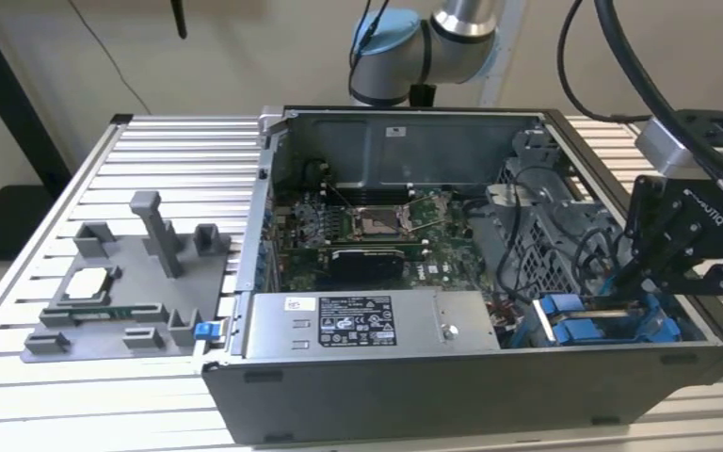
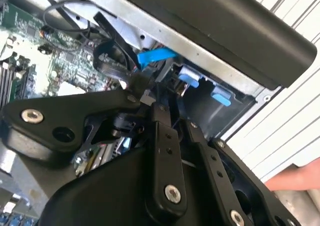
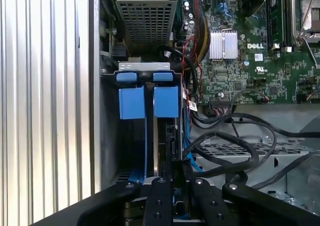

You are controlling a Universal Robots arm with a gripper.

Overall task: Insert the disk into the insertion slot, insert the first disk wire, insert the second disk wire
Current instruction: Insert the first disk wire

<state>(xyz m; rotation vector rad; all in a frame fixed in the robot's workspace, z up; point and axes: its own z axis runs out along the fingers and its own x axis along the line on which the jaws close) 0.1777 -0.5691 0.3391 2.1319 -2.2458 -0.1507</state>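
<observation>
The disk's bright blue carrier (image 3: pixel 166 100) sits inside the insertion slot (image 3: pixel 107 136) of the drive cage, beside a second blue carrier (image 3: pixel 132 101). In the exterior view the blue carriers (image 1: pixel 575 320) show at the case's right front corner. My gripper (image 3: pixel 175 181) hangs directly over that bay, at the exterior view's right (image 1: pixel 638 282). Its fingers (image 2: pixel 159 117) are closed together on a small dark connector of a disk wire (image 2: pixel 155 55), a black cable that loops in from the side. The connector's seat on the disk is hidden by the fingers.
The open computer case holds the motherboard (image 1: pixel 361 226), a grey power-supply box (image 1: pixel 361 325) and a tangle of black cables (image 3: pixel 230 151) next to the bay. A grey parts fixture (image 1: pixel 123 301) lies on the slatted table. A person's hand (image 2: pixel 295 178) shows at the table edge.
</observation>
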